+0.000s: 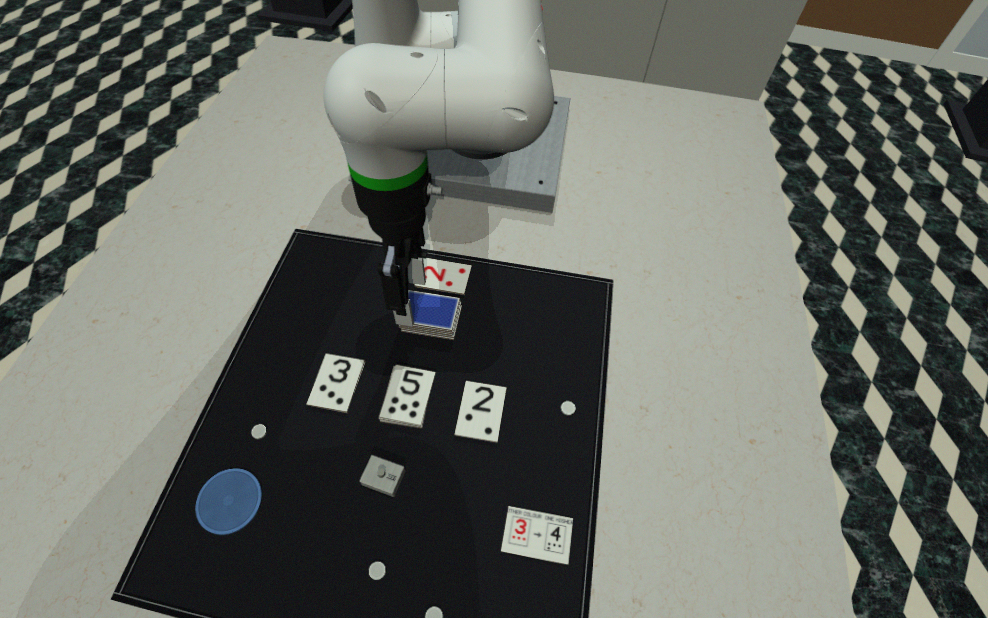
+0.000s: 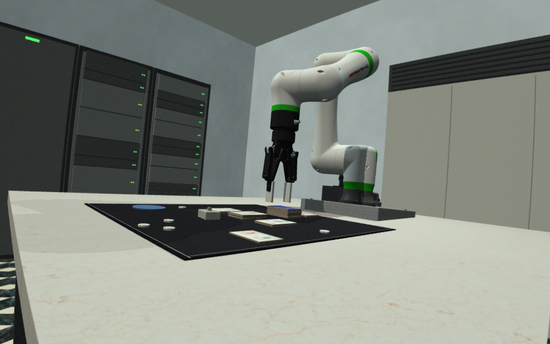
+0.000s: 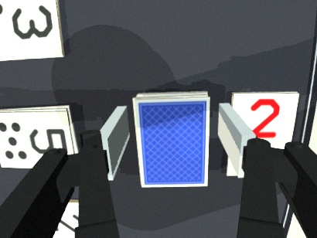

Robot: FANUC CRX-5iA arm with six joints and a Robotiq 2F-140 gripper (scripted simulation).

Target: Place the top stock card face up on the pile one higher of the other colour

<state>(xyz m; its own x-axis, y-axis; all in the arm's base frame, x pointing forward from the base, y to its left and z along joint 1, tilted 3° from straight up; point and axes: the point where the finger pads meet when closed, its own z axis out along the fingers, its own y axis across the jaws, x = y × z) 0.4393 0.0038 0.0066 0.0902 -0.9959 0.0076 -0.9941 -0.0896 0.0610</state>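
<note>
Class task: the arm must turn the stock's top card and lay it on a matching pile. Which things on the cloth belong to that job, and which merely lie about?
Job: gripper, half open above the stock; black 3, 5 and 2 piles.

Lying about: red 2 waste, blue disc, grey box, rule card, white counters.

The stock [image 1: 434,309] has a blue cross-hatched back with white border. At its 12 o'clock the waste card [image 1: 445,275] shows a red 2. The card cloth [image 1: 510,349] is black.
</note>
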